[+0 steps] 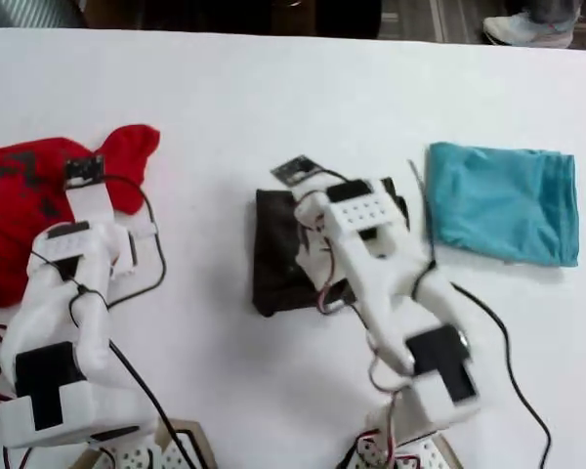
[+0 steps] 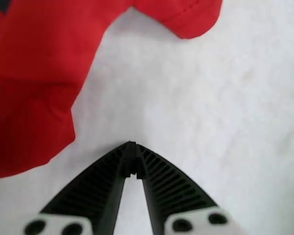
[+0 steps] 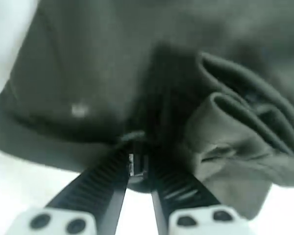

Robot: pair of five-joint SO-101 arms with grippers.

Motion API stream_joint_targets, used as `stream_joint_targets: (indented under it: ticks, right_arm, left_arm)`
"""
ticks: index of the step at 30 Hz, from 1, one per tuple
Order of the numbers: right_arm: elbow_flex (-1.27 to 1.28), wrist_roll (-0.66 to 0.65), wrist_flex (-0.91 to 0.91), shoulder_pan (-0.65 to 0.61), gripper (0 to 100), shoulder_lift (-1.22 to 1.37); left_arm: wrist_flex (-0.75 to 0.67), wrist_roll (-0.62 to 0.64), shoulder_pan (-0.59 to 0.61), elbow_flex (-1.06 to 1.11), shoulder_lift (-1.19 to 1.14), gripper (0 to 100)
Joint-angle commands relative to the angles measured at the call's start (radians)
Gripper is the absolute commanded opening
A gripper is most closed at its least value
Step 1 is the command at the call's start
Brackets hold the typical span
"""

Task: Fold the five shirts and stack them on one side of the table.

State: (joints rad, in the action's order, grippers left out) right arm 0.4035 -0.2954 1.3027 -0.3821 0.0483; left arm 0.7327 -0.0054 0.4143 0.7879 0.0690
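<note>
A white worktop (image 1: 273,98) spreads across nearly the whole high view, brightly and evenly lit, with only soft shadows on it. Its far edge runs straight across near the top. Beyond that edge lies a narrow strip of floor (image 1: 420,20), brownish on the right and almost black toward the middle. A grey ribbed surface (image 1: 29,12) stands at the far left corner.

Robotics lab or test bench, likely: white table (image 1: 225,107), left arm (image 1: 59,322) and right arm (image 1: 391,283) mounted at the 6 o'clock edge, loose black cables (image 1: 513,362) trailing off them, bare hard floor (image 1: 420,20) at 12 o'clock.
</note>
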Motion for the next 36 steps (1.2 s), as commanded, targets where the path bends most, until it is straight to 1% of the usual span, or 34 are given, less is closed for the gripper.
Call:
stream_joint_targets:
  ticks: [1, 6, 9, 12, 15, 18, 20, 22, 25, 30, 33, 36]
  right_arm:
    - [0.089, -0.008, -0.025, 0.031, 2.0, -0.234]
    - [0.265, -0.061, -0.042, 0.033, 2.0, -0.426]
    - [0.338, -0.091, -0.056, 0.065, 2.0, -0.499]
    - [0.339, -0.100, -0.128, 0.110, 2.0, -0.553]
    - [0.307, -0.092, -0.262, 0.074, 2.0, -0.561]
    - [0.296, -0.063, -0.378, -0.007, 2.0, -0.490]
    - [0.273, -0.057, -0.403, -0.050, 2.0, -0.398]
    - [0.221, -0.054, -0.409, -0.062, 2.0, -0.286]
    - [0.106, -0.015, -0.406, -0.044, 2.0, -0.127]
    - [-0.092, -0.015, -0.367, -0.018, 2.0, 0.090]
    - [-0.167, -0.009, -0.305, -0.001, 2.0, 0.166]
    - [-0.193, -0.008, -0.239, 0.042, 2.0, 0.180]
  left_arm:
    - [-0.011, 0.003, 0.006, -0.041, 0.005, 3]
    - [-0.011, 0.003, 0.008, -0.041, 0.005, 3]
    - [-0.011, 0.003, 0.008, -0.041, 0.005, 3]
    - [-0.011, 0.003, 0.008, -0.041, 0.005, 3]
    - [-0.011, 0.003, 0.008, -0.041, 0.005, 3]
    - [-0.011, 0.003, 0.008, -0.041, 0.005, 3]
    - [-0.011, 0.003, 0.008, -0.041, 0.005, 3]
    - [-0.011, 0.003, 0.008, -0.041, 0.005, 3]
    - [-0.011, 0.003, 0.008, -0.041, 0.005, 3]
    - [-0.011, 0.003, 0.008, -0.041, 0.005, 3]
    - [-0.011, 0.003, 0.008, -0.041, 0.005, 3]
    - [-0.011, 0.003, 0.008, -0.041, 0.005, 3]
